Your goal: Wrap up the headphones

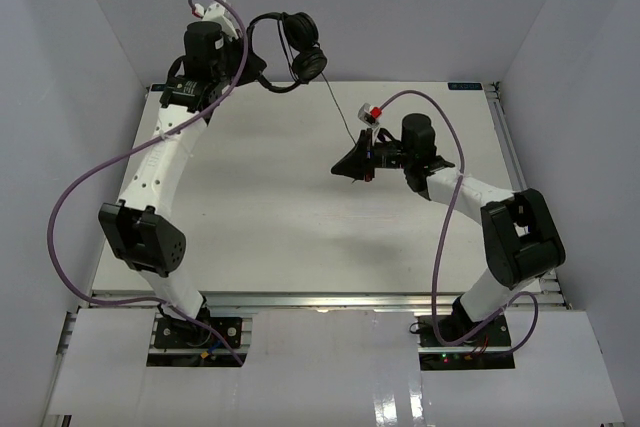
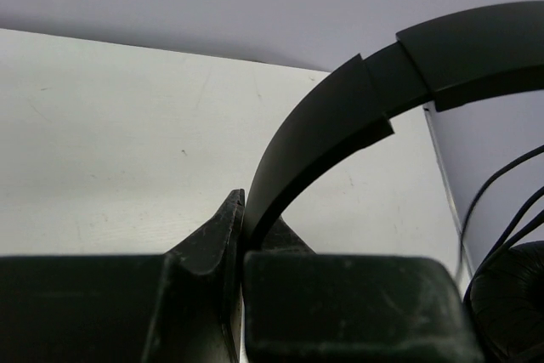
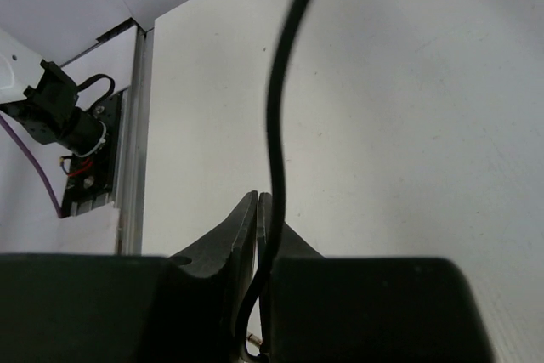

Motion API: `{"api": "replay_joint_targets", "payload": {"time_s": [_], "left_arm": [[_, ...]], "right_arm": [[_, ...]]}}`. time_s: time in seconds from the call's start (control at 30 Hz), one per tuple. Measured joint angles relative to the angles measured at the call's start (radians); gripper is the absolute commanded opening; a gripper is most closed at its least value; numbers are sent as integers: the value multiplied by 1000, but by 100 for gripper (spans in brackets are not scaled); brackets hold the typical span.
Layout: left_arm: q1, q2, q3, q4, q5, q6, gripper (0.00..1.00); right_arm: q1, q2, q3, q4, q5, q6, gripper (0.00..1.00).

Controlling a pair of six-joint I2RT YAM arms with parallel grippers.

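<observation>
Mid-wrap: headphones (image 1: 297,45) held aloft over far-left bench (image 1: 250,207) corner, headband (image 2: 340,116) pinched in left gripper (image 2: 243,210). Cord (image 3: 276,99) clamped in right gripper (image 3: 258,203), strung between both. Next, likely: loop cord round headband, keeping tension.

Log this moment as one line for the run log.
task: wrap headphones | left jaws: shut on headband, held aloft | right jaws: shut on cord | cord: runs from headphones to right jaws
</observation>
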Motion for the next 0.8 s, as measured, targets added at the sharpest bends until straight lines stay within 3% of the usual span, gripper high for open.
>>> {"api": "replay_joint_targets", "payload": {"time_s": [0.2, 0.43, 0.6, 0.8], "left_arm": [[-4, 65, -3, 18, -138, 44, 0], [-4, 222, -49, 17, -195, 71, 0], [-3, 307, -43, -21, -170, 49, 0], [-10, 363, 18, -59, -135, 85, 0]], "right_arm": [[89, -66, 136, -342, 203, -280, 8], [284, -14, 404, -771, 449, -560, 8], [364, 76, 487, -962, 579, -671, 8], [534, 135, 517, -1096, 949, -868, 8]]}}
